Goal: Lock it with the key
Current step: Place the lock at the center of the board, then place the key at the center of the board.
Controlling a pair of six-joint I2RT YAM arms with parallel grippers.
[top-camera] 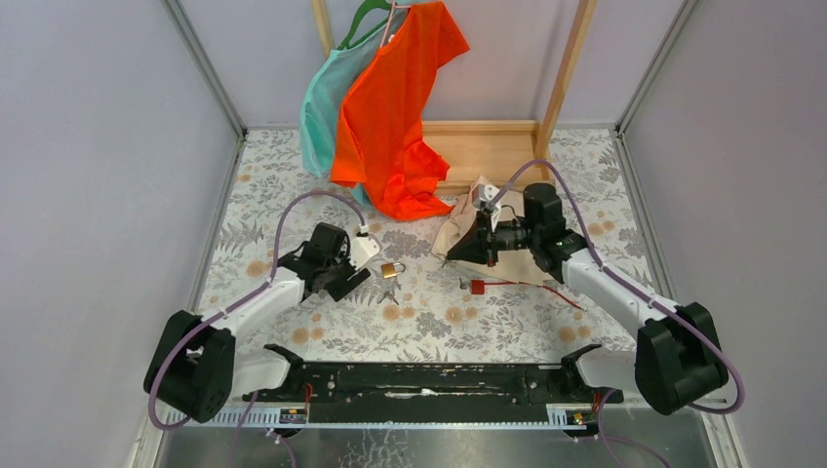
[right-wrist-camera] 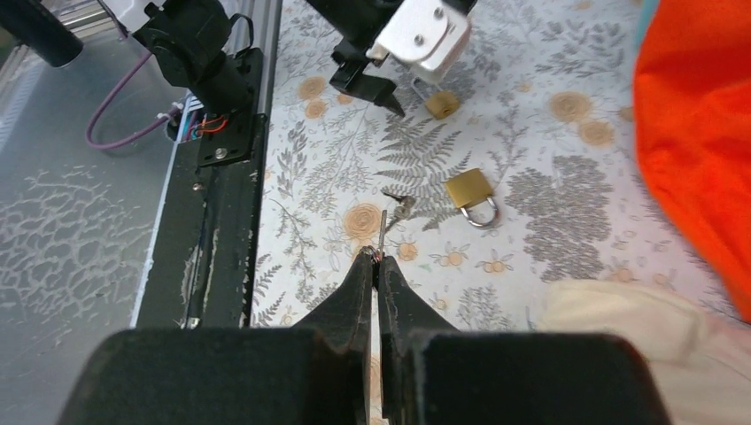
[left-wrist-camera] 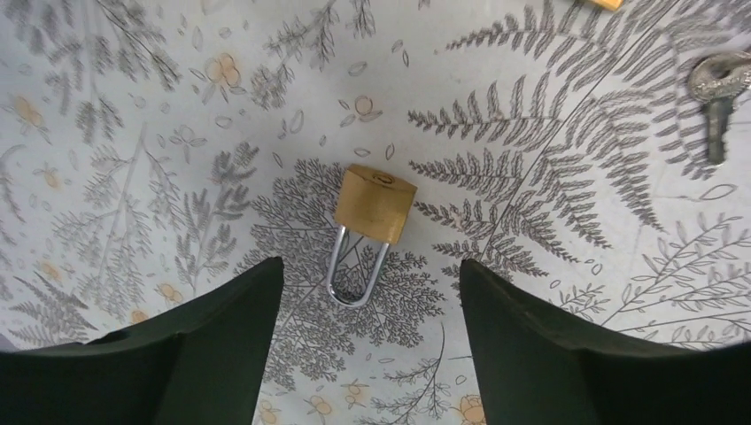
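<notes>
While padlock lies on table | left end effector released above padlock | right end effector clenched on key near padlock

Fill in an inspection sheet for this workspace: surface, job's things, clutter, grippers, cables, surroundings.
Surface: fern-print table cover, flat.
Job's things: brass padlock lying flat; loose key nearby.
Clutter: orange shirt, teal garment, beige cloth, red tag.
Grippers: left gripper open above the padlock's shackle; right gripper shut on a thin metal piece, probably a key.
Cables: purple cables along both arms.
Surroundings: grey walls, wooden rack.
</notes>
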